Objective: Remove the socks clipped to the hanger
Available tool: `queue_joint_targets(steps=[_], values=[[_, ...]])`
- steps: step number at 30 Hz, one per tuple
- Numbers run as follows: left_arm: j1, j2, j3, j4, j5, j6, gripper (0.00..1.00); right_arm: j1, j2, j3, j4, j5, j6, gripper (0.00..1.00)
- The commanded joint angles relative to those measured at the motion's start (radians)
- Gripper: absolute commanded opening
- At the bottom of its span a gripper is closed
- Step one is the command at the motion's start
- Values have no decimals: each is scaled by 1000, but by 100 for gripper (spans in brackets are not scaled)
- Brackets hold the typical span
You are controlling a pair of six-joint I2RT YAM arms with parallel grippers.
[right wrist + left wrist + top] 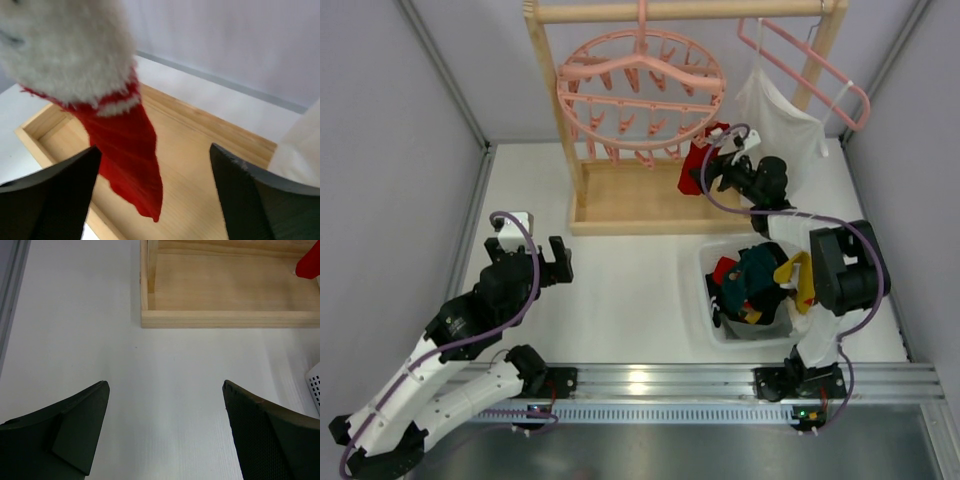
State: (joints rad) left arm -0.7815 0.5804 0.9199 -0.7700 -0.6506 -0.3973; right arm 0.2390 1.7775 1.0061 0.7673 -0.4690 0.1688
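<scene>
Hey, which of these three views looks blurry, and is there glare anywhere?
Right wrist: the fuzzy white cuff of the red sock is close to the lens and out of focus. Top external: bright glare on the metal rail. Left wrist: sharp on the wooden base, evenly lit.

1. Red sock (131,165): the fuzzy white cuff is out of focus and its upper part is cut by the top edge of the right wrist view. The clip holding it is unseen.
2. Top view: the right gripper (712,165) overlaps that sock. Contact cannot be told.
3. Left wrist view: the sock is a red scrap at the right edge, and the basket (315,385) is a perforated sliver.
4. Top view: heaped socks (755,280), count unclear. The right arm (840,265) covers the basket's right rim.
5. White cloth (300,145): blurred and cut by the right edge.
</scene>
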Motion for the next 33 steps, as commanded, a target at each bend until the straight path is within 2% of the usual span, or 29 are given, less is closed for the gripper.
queue_joint_targets(steps=[1,2,3,4,5,6,12,14,17,18,20,22,26,27,29,30,32,33], values=[[4,1,-3,40,8,6,98,-10,37,49,168,-150,34,80],[4,2,-3,40,11,6,98,-10,49,49,194,-169,75,70],[4,1,-3,38,9,6,98,-10,54,43,219,-181,95,50],[4,1,-3,38,8,6,98,-10,54,34,251,-189,113,37],[4,2,-3,40,9,6,98,-9,51,23,318,-189,151,14],[4,2,-3,40,9,6,98,-9,45,-10,367,-183,173,0],[4,4,5,40,20,-3,98,-1,-55,-148,547,-134,279,0],[4,4,22,40,37,-9,98,9,-139,-199,543,-100,268,0],[5,6,63,37,81,-32,98,49,-295,-318,407,15,183,0],[4,6,77,37,103,-47,98,87,-338,-336,282,97,148,0],[4,15,118,37,135,-67,98,143,-462,-378,155,195,42,0],[4,28,169,35,201,-100,98,253,-533,-397,1,355,-23,0],[4,100,276,41,333,-113,98,413,-659,-452,-134,539,-9,0],[4,140,302,43,360,-117,98,483,-673,-457,-163,655,-8,0],[4,176,384,60,440,-118,98,569,-687,-471,-192,746,-8,0],[4,208,411,70,465,-118,98,644,-685,-466,-203,836,0,0],[4,260,519,74,485,-106,98,715,-658,-436,-233,915,3,0],[4,286,558,72,485,-92,98,785,-642,-419,-246,1025,1,0]])
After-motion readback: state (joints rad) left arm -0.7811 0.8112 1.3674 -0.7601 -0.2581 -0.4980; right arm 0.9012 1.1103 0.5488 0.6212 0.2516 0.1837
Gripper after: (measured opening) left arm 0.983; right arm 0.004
